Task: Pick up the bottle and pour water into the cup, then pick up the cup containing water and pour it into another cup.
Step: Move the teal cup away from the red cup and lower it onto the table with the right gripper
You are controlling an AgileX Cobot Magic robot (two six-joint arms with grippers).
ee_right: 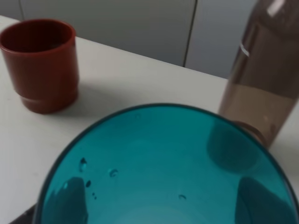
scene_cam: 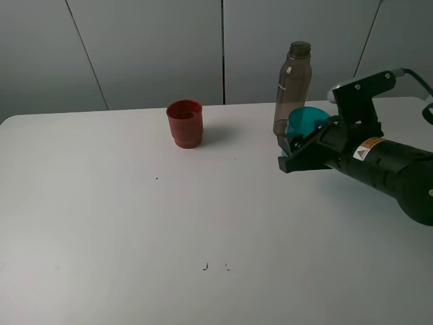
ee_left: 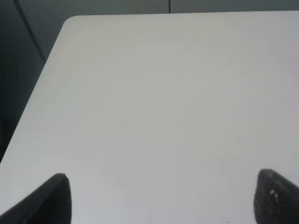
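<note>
My right gripper (scene_cam: 300,150) is shut on the teal cup (scene_cam: 308,120) and holds it well above the table at the right. In the right wrist view the teal cup (ee_right: 163,158) fills the frame, with small droplets on its inner wall and my dark fingers (ee_right: 70,203) showing through it. The grey-brown bottle (scene_cam: 291,84) stands upright right behind the cup and also shows in the right wrist view (ee_right: 264,79). The red cup (scene_cam: 185,123) stands upright to the left, apart from both; the right wrist view (ee_right: 39,63) shows it too. My left gripper (ee_left: 161,200) is open and empty over bare table.
The white table (scene_cam: 135,223) has a few small dark specks (scene_cam: 205,266) near the front. Its left edge and rounded far corner (ee_left: 70,21) show in the left wrist view. Grey wall panels stand behind the table.
</note>
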